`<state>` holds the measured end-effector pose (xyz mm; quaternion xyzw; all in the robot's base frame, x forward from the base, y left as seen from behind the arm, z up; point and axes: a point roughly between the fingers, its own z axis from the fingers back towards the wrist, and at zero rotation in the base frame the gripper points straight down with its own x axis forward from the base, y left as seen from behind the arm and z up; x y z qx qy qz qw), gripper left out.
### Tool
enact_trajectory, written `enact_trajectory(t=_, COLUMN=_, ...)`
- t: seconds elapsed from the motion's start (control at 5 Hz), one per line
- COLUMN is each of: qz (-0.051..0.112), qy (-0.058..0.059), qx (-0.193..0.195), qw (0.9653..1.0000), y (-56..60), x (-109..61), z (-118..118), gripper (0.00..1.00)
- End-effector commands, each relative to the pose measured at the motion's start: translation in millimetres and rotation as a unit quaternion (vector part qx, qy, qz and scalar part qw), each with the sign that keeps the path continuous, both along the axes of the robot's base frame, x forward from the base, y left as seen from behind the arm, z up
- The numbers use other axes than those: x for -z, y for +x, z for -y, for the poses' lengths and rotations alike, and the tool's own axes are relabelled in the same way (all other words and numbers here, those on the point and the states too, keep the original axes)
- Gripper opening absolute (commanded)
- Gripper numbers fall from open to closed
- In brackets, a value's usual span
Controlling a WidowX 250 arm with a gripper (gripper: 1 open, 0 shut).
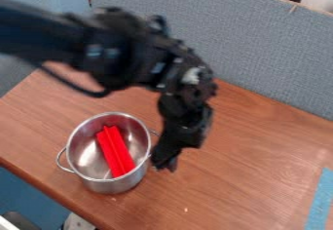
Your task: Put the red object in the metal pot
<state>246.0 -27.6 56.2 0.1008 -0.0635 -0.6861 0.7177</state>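
The red object, a bright red bar, lies slanted inside the metal pot, a shiny round steel pot with small loop handles near the table's front left. Just right of the pot's rim, the black gripper points down at the table, apart from the red object. Motion blur smears the arm and its fingers, so the jaws' spacing does not show. Nothing is seen held in them.
The brown wooden table extends to the right and back of the pot. A grey-blue partition stands along the table's far edge. The front edge of the table runs close below the pot.
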Motion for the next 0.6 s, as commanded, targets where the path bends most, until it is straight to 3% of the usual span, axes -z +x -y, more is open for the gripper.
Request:
enact_trajectory(t=0.0, qz=0.013, qy=-0.006, qx=-0.04, qw=0.9991, y=-25.3, x=5.7, z=-40, gripper=1.0)
enact_trajectory(t=0.2, qz=0.017, qy=-0.019, qx=-0.036, qw=0.999, y=-40.8, x=35.2, z=-45, gripper=1.0)
enact_trajectory(t=0.4, qz=0.02, qy=-0.023, qx=-0.025, qw=0.9992, y=-54.5, x=63.8, z=-35, gripper=1.0)
